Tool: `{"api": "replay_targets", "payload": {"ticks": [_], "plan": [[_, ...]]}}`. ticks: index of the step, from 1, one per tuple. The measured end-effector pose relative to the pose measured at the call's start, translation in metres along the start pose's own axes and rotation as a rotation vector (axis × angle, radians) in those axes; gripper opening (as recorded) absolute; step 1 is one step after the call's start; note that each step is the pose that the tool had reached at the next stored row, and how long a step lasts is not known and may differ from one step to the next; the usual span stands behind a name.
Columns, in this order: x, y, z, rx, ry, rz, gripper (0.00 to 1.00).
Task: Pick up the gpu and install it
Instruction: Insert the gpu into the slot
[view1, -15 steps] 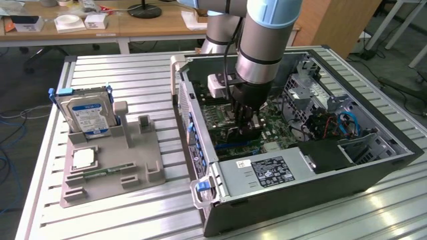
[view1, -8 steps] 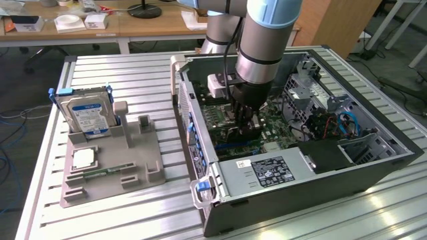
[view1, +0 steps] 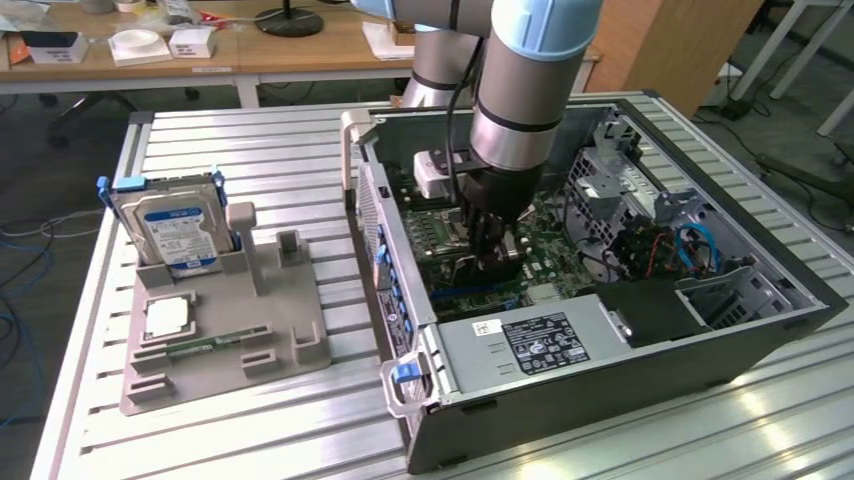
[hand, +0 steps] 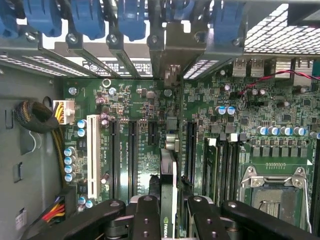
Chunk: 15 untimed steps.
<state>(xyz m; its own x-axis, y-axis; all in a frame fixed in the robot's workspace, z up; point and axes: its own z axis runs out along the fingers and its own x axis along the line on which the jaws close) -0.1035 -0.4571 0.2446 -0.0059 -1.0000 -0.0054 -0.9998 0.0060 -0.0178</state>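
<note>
Exterior overlooks case (view1: 601, 330); wrist close above motherboard (hand: 135, 150).

Bright, even light; glare on the table (view1: 747, 420).

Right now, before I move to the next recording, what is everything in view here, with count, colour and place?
Open black desktop computer case: one, on the slatted metal table, at the exterior view's right.
Green motherboard: one, on the case floor, with black and white slots.
Thin green gpu card: one, edge-on over the motherboard slots, between the hand's fingers.
Silver hard drive with a blue label: one, upright in the grey holder tray.
Narrow green memory stick: one, flat in the tray.
Silver square processor chip: one, in the tray.
Wooden desk: one, behind the table.
Hand: one, black, inside the case, closed on the gpu card.
</note>
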Motion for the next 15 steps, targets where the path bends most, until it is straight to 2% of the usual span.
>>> {"api": "replay_targets", "payload": {"ticks": [8,15], "plan": [[-0.0001,0.0001,0.0018,0.0002,-0.0007,0.000,0.26],[-0.0001,0.0000,-0.0003,0.0002,-0.0009,0.000,0.26]]}}
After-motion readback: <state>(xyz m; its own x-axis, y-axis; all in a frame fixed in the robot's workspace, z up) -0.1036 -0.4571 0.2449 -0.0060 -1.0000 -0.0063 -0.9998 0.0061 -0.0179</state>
